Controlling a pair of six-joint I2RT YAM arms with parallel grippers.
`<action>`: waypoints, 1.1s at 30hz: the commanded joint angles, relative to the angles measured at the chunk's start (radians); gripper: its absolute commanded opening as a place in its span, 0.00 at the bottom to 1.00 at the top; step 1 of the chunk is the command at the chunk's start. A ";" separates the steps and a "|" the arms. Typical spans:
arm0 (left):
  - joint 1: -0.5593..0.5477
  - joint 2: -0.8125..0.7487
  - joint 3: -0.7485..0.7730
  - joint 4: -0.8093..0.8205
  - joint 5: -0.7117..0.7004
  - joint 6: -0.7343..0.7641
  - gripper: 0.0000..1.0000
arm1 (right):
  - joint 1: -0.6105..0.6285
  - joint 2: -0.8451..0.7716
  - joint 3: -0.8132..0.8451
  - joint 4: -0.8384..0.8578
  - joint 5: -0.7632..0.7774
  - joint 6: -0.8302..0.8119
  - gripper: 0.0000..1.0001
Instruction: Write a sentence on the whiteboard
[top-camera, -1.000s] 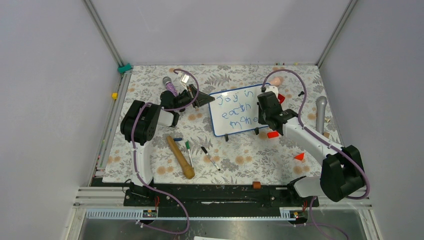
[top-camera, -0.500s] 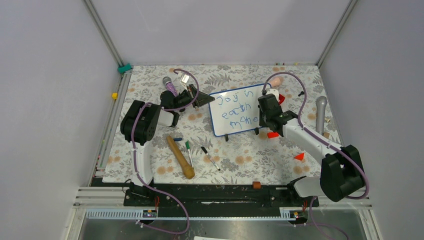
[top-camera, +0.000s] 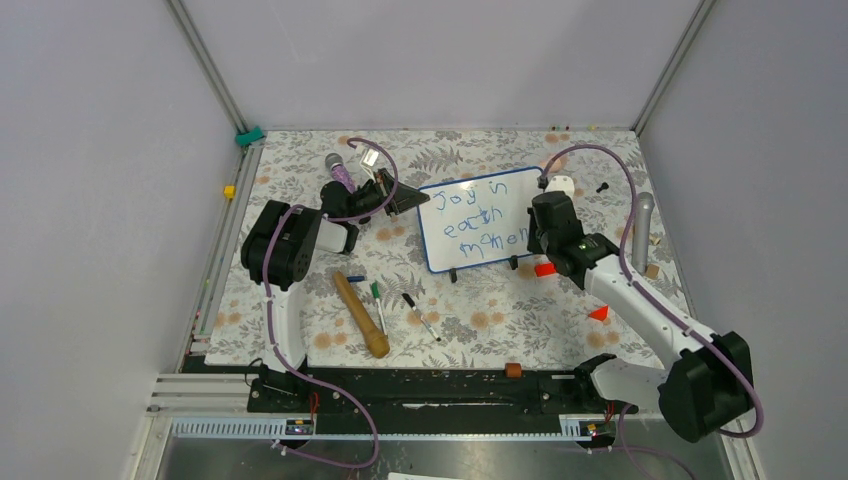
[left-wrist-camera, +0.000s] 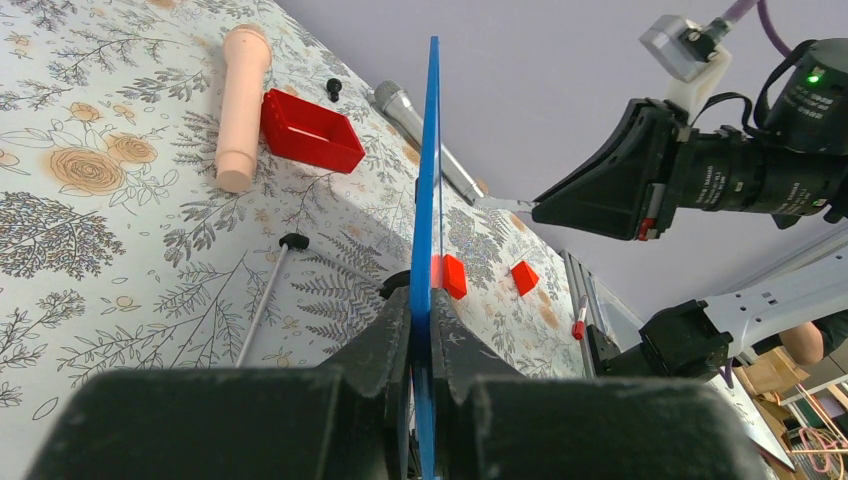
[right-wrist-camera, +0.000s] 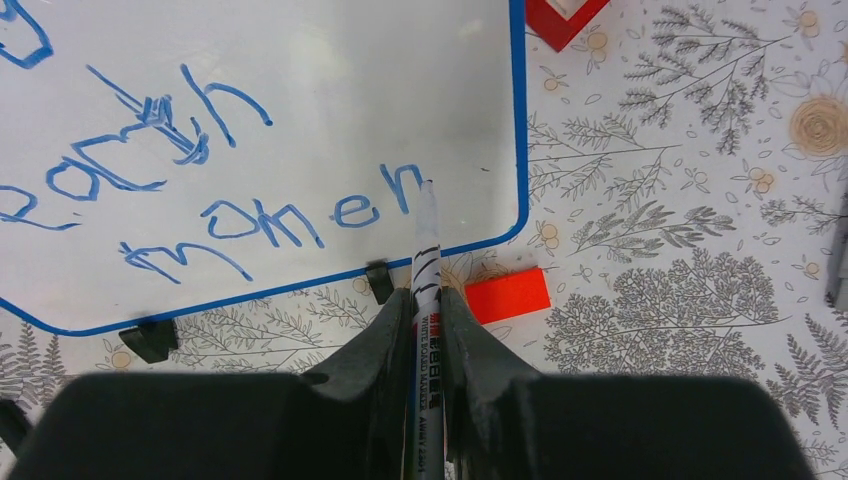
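The whiteboard (top-camera: 446, 243) stands tilted on the floral table, and the left wrist view shows it edge-on as a blue frame (left-wrist-camera: 432, 170). My left gripper (top-camera: 408, 200) (left-wrist-camera: 428, 310) is shut on its left edge. The sentence (top-camera: 480, 215) (right-wrist-camera: 260, 220) is in blue, three lines reading roughly "Joy in each momen". My right gripper (top-camera: 541, 233) (right-wrist-camera: 427, 300) is shut on a white whiteboard marker (right-wrist-camera: 426, 250). The marker's tip rests on the board (right-wrist-camera: 330, 80) just right of the final "n", near the lower right corner.
A red block (top-camera: 545, 269) (right-wrist-camera: 507, 295) lies just below the board's right foot, and a red wedge (top-camera: 599, 313) lies nearer. A wooden pestle (top-camera: 361, 315) and loose pens (top-camera: 420, 315) lie front left. A grey microphone (top-camera: 641, 225) is at the right, and a red tray (left-wrist-camera: 310, 130) sits behind the board.
My right gripper has slid rightward along the third line with the marker, and that line has grown longer. The right arm's elbow swung out to the lower right. The left arm has not moved.
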 joint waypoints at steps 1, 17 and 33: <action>-0.009 -0.012 -0.011 0.038 0.048 0.088 0.00 | -0.008 -0.029 -0.013 0.035 0.036 -0.020 0.00; -0.010 -0.011 -0.011 0.038 0.048 0.088 0.00 | -0.018 0.121 0.076 0.027 0.069 -0.003 0.00; -0.009 -0.012 -0.013 0.038 0.048 0.088 0.00 | -0.040 0.150 0.098 0.020 0.145 0.005 0.00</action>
